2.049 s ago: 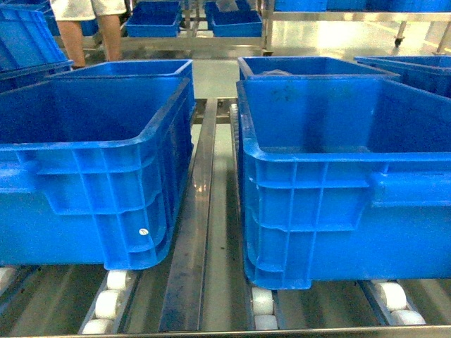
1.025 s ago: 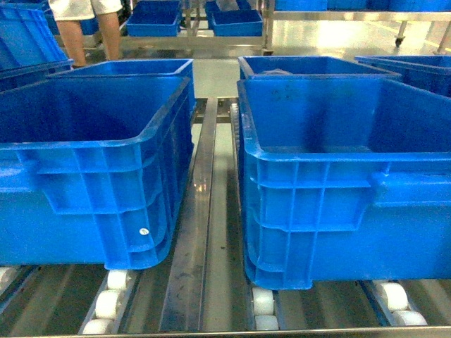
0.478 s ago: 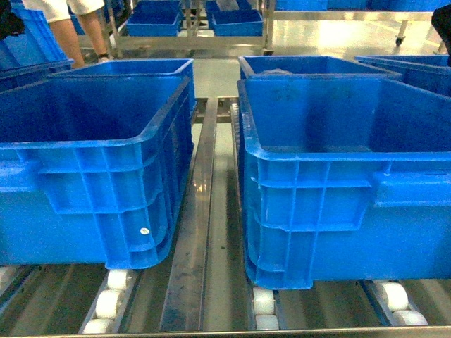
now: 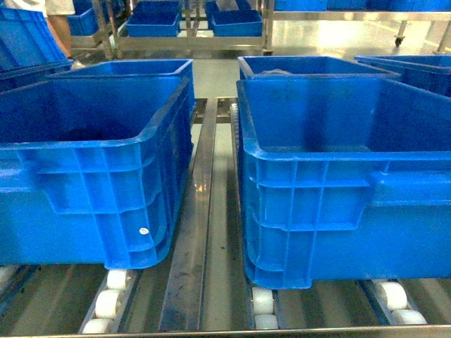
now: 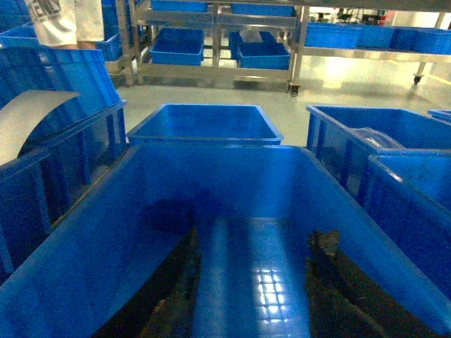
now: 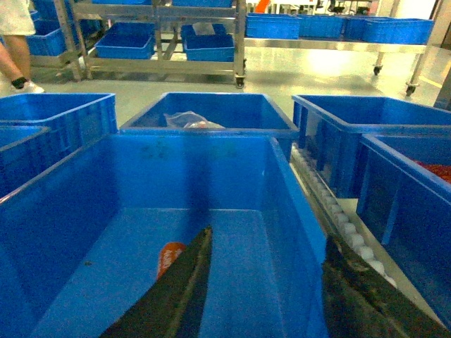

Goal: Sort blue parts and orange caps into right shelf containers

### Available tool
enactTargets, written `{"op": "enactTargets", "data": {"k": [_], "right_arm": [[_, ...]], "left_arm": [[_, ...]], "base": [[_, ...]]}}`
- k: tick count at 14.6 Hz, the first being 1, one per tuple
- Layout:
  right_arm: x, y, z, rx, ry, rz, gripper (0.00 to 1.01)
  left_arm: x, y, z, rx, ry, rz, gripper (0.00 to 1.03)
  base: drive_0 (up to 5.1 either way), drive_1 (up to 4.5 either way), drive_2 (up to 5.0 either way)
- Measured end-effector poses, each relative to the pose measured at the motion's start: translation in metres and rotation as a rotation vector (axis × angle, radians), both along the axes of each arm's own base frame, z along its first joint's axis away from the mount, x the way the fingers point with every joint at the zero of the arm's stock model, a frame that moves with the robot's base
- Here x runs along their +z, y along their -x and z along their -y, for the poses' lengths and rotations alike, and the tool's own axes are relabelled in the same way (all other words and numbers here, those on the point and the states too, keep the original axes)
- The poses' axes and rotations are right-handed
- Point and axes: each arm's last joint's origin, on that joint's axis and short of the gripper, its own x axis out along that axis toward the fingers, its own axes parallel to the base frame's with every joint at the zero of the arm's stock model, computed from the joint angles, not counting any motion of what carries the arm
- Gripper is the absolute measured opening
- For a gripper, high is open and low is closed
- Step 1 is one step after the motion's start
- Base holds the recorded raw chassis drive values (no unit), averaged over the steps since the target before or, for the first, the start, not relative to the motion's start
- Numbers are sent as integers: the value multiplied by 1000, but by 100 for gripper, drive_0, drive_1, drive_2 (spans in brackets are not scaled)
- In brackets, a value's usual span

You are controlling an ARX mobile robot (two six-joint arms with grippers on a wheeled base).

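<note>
An orange cap (image 6: 168, 258) lies on the floor of the big blue crate (image 6: 70, 204) under my right gripper (image 6: 270, 239). The gripper's left finger covers part of the cap. That gripper hangs open above the crate's inside with nothing between its fingers. My left gripper (image 5: 257, 239) is open too, over the glossy floor of the left blue crate (image 5: 106, 239). Blue parts lie at the far left of that floor. In the head view both crates, left (image 4: 91, 151) and right (image 4: 317, 158), stand side by side and neither gripper shows.
The crates rest on white conveyor rollers (image 4: 262, 301) with a steel rail (image 4: 201, 211) between them. Behind stand more blue crates; one holds a clear plastic bag (image 6: 187, 120). A crate at far right (image 6: 430, 169) holds reddish items. A person (image 6: 14, 42) stands by the shelves (image 4: 190, 28).
The person at the back left has walked further left, almost out of the head view. The crates have not moved.
</note>
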Motion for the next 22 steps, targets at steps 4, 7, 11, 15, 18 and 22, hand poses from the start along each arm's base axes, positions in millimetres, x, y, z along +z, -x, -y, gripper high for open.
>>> {"op": "enactTargets", "data": {"k": [4,7,11,15,18,22], "right_arm": [[-15,30,-1,8,0,-8,8],[-23,49,-1,8,-3,-7,1],[-33,77,-1,8,-4,-7,1],[-47,94,-1,8,-5,-27,1],[-42,104,-1,8,-6,2,1],[-39,114,-1,8,-6,11,1]], "left_arm": [[-23,30,0,-1,0,-34,5],[-29,50,0,-2,-1,-17,2],[-42,79,0,-2,-1,-25,2],[-54,98,0,-1,-1,-10,2],[-52,107,0,-2,-2,-4,2],[-50,118,0,-2,-2,2,2]], "base": [[0,0,0],[0,0,0],[0,0,0],[0,0,0],[0,0,0],[0,0,0]]}}
